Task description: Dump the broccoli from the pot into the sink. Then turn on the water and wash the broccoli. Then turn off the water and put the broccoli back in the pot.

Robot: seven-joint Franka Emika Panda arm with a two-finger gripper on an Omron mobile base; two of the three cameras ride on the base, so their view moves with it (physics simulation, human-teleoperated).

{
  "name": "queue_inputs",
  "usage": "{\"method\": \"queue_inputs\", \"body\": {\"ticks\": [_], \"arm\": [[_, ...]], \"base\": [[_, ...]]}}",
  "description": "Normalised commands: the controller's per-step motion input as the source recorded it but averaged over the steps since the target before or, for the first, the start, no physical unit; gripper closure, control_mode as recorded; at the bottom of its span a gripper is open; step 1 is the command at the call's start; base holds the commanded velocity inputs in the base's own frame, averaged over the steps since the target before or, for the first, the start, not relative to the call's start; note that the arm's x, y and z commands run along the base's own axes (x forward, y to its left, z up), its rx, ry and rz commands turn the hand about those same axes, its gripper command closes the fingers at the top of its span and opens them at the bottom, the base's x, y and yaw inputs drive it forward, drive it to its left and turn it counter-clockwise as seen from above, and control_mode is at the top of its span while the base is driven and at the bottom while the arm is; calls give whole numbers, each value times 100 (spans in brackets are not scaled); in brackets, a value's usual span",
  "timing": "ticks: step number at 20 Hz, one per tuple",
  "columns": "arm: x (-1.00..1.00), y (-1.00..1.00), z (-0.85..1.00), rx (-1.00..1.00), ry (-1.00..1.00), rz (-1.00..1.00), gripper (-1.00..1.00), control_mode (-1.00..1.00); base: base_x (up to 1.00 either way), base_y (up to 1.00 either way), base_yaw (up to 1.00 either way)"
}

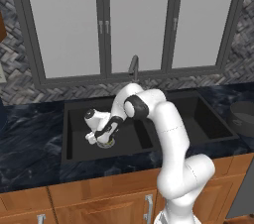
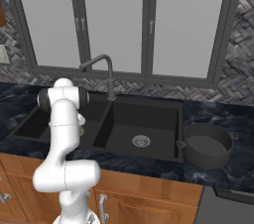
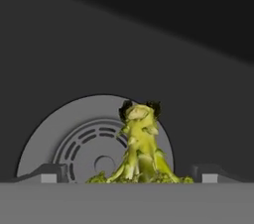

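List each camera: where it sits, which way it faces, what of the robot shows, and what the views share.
Left base view: behind the arm to its left, looking forward and down at the sink; the white arm rises from the lower right, its tool low in the left basin.
Right base view: behind to its right, same sink, faucet and pot on the counter; arm at lower left.
Hand view: on the hand, looking along the tool at the broccoli over a drain; finger tips at the bottom.
Shared: both base views show sink, faucet and windows.
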Motion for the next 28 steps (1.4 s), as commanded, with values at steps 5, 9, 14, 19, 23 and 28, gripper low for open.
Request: {"method": "queue_inputs", "body": {"ticks": [5,9,14,19,23,28], "arm": [[0,-2,-23,0,-1,0,-100,-100],[0,-21,-24,0,-3,0,100,-100],[-1,-50,-41,-2,-3,0,100,-100],[0,-32,-19,-1,-11,0,100,-100],[-6,-2,23,0,-22,0,100,-100],[-22,0,71,0,-17,0,100,-100]], "base": [[0,0,0],[0,0,0],[0,0,0],[0,0,0],[0,0,0],[0,0,0]]}}
